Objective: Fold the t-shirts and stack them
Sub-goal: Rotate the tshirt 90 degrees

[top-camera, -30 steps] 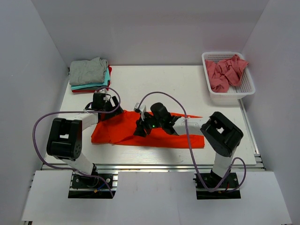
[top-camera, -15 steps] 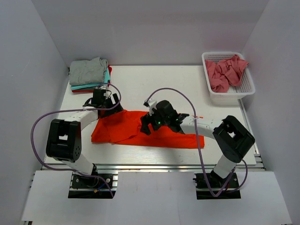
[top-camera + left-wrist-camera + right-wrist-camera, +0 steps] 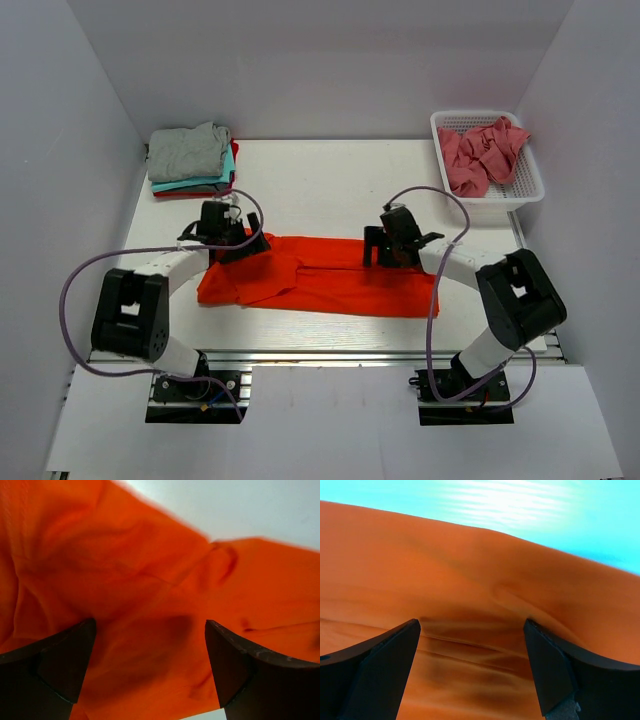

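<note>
A bright orange-red t-shirt (image 3: 320, 285) lies in a long flat band across the near half of the table. My left gripper (image 3: 232, 243) is over its far left corner, jaws open, with only orange cloth (image 3: 145, 630) between the fingers. My right gripper (image 3: 385, 250) is over its far edge right of centre, jaws open above the cloth (image 3: 470, 650). A stack of folded t-shirts (image 3: 190, 160), grey on top over teal and red, sits at the far left. Dusty pink t-shirts (image 3: 482, 152) lie crumpled in the basket.
A white plastic mesh basket (image 3: 526, 192) stands at the far right corner of the white table (image 3: 320, 190). Grey walls close in the left, right and back. Purple cables loop from both arms above the table.
My right gripper has moved right from the shirt's middle to its far edge. The raised fold has come down and the shirt now lies flatter. My left gripper has shifted slightly nearer.
</note>
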Robot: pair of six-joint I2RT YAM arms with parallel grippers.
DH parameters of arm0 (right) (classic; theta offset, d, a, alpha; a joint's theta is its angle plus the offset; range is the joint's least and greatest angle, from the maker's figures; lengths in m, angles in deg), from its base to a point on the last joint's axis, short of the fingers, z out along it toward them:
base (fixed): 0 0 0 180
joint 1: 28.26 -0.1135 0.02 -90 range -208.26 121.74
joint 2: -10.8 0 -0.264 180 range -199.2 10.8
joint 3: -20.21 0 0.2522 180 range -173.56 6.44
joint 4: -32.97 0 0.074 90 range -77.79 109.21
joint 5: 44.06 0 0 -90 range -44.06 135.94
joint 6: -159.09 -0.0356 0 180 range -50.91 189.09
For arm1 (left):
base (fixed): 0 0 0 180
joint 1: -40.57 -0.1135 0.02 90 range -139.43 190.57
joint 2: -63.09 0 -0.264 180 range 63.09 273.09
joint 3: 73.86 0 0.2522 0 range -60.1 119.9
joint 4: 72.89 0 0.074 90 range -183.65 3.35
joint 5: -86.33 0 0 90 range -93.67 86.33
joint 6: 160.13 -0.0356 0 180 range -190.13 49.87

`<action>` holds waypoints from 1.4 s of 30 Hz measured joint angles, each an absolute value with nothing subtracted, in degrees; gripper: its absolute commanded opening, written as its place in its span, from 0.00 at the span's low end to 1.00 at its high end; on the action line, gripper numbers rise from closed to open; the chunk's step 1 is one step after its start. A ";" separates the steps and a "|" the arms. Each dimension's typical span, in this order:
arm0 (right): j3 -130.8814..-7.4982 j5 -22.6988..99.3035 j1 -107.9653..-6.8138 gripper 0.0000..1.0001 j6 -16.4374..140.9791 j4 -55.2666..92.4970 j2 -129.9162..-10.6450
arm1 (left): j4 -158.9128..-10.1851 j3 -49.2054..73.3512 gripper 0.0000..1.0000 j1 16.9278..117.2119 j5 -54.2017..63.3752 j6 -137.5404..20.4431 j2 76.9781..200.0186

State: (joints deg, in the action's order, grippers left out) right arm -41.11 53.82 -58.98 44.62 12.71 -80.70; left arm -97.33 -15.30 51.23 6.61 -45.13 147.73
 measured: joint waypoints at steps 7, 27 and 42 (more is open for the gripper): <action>-38.46 56.97 -53.85 0.90 42.37 11.48 -78.34 | -94.23 -15.39 1.00 51.58 7.64 -44.37 153.28; -32.97 53.06 -48.58 0.90 51.76 9.45 -67.24 | -96.74 32.00 1.00 51.95 8.95 -47.98 190.49; -34.09 35.16 -59.22 0.90 57.77 13.32 -74.10 | -89.75 79.14 1.00 53.85 24.79 -45.18 223.75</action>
